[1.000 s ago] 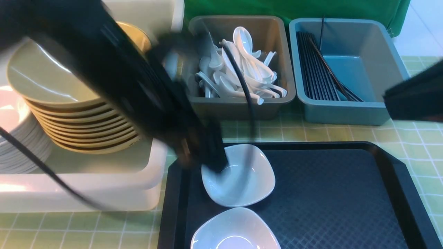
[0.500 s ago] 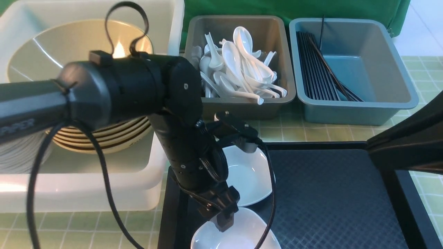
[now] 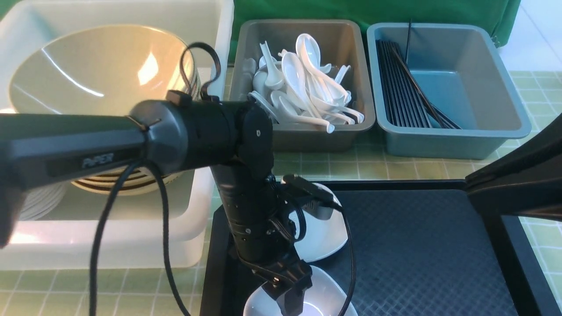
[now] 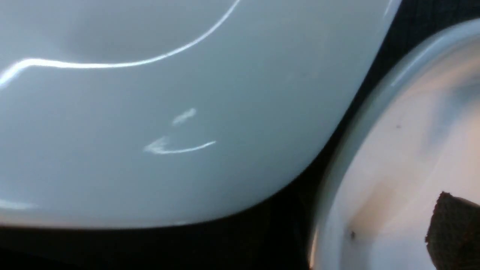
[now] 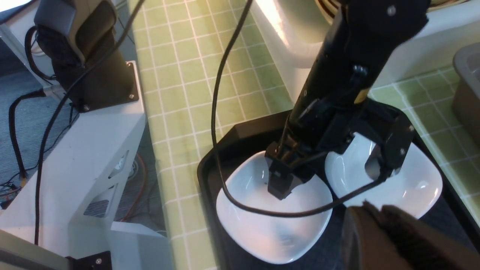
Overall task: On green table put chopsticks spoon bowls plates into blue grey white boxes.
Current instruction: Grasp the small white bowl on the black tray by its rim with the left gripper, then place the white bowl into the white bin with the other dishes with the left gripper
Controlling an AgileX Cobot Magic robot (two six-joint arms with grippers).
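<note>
Two white square bowls sit on a black tray [image 3: 417, 245]: a near bowl [image 3: 327, 293] and a far bowl [image 3: 330, 237]. My left gripper [image 3: 290, 303] points down into the near bowl [image 5: 262, 225] at its rim beside the far bowl [image 5: 408, 183]. It looks open: one dark fingertip [image 4: 453, 232] hangs inside the near bowl [image 4: 393, 150], and the other is hidden. The bowl rests on the tray. My right gripper [image 5: 375, 212] is shut and empty, hovering above the tray.
A white box [image 3: 131, 237] at the left holds stacked beige bowls [image 3: 92, 70] and white plates [image 3: 39, 202]. A grey box [image 3: 307, 136] holds white spoons, and a blue box [image 3: 443, 145] holds black chopsticks. My right arm [image 3: 518, 184] crosses the tray's right side.
My left arm has lowered its gripper into the near bowl. My right arm has dropped lower at the right edge.
</note>
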